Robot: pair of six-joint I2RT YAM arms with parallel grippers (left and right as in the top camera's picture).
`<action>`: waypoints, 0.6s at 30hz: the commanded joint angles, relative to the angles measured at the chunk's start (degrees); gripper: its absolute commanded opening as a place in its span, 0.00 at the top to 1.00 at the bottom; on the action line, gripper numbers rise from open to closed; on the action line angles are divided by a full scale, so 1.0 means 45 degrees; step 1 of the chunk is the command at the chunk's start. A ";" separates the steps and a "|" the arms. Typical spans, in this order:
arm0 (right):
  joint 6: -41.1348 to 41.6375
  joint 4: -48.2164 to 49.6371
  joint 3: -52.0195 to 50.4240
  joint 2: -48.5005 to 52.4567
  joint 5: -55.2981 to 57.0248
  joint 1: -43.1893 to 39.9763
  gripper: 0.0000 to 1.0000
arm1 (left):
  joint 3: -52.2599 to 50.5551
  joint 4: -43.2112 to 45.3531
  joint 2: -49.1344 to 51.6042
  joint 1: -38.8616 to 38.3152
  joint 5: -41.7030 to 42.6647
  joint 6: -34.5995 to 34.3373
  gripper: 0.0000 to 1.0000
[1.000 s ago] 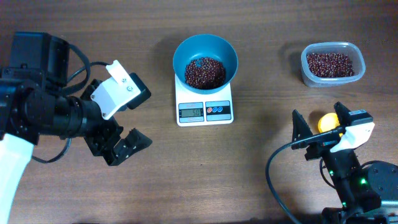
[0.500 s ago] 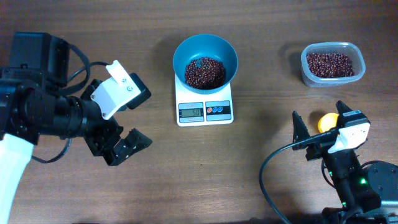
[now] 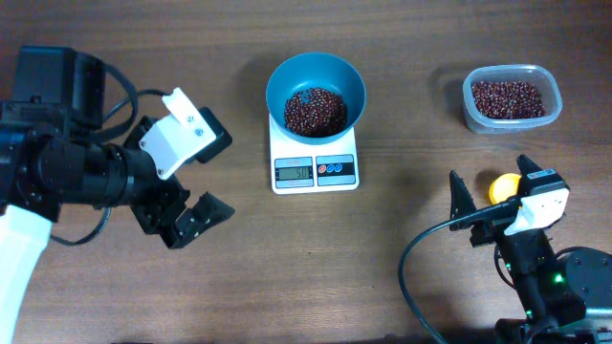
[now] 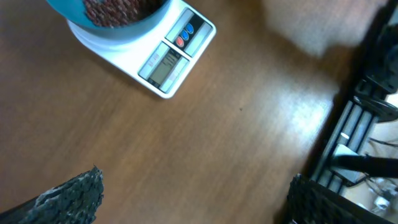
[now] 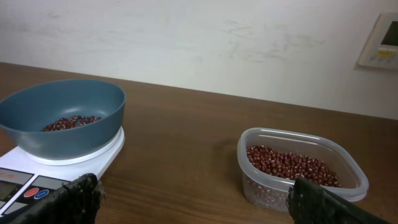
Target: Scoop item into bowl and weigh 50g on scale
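Note:
The teal-blue bowl (image 3: 316,75) stands on the white scale (image 3: 315,170) at the table's middle back and holds a heap of dark red-brown beans (image 3: 316,111). The bowl (image 5: 62,115) and the scale (image 5: 37,183) also show in the right wrist view, and the scale (image 4: 165,62) in the left wrist view. My left gripper (image 3: 191,218) is open and empty, left of the scale. My right gripper (image 3: 490,196) is open and empty at the front right, with a yellow thing (image 3: 503,186) lying between its fingers in the overhead view.
A clear plastic tub (image 3: 512,119) with more beans stands at the back right; it also shows in the right wrist view (image 5: 298,190). Black cables and the right arm's base (image 3: 550,277) sit at the front right.
The left arm has shifted very slightly. The right gripper settled a little after one second ago. Bowl, scale and tub have not moved.

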 commanded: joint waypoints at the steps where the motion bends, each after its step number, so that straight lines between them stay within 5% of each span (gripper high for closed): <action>1: -0.0087 0.0039 -0.0165 -0.0087 0.0117 0.0068 0.01 | 0.0087 0.0408 -0.0131 0.0029 0.0049 0.0015 0.01; 5: -0.0087 0.0039 -0.0165 -0.0087 0.0117 0.0068 0.01 | 0.0087 0.0840 -0.2336 0.0029 -0.1015 -0.0894 0.01; 8: -0.0083 0.0039 -0.0165 -0.0087 0.0117 0.0068 0.01 | 0.0087 0.0899 -0.4031 0.0029 -0.2526 -0.4556 0.01; 13: -0.0083 0.0039 -0.0165 -0.0087 0.0117 0.0068 0.01 | -0.0112 0.0223 -0.7932 0.0029 -0.3405 -0.4770 0.01; 15: -0.0087 0.0044 -0.0165 -0.0087 0.0117 0.0068 0.02 | -0.1151 0.1554 -0.9258 0.0029 -0.5280 -0.8417 0.01; 18: -0.0087 0.0039 -0.0165 -0.0087 0.0117 0.0068 0.01 | -0.3041 0.3157 -1.0661 0.0029 -0.5634 -0.8607 0.01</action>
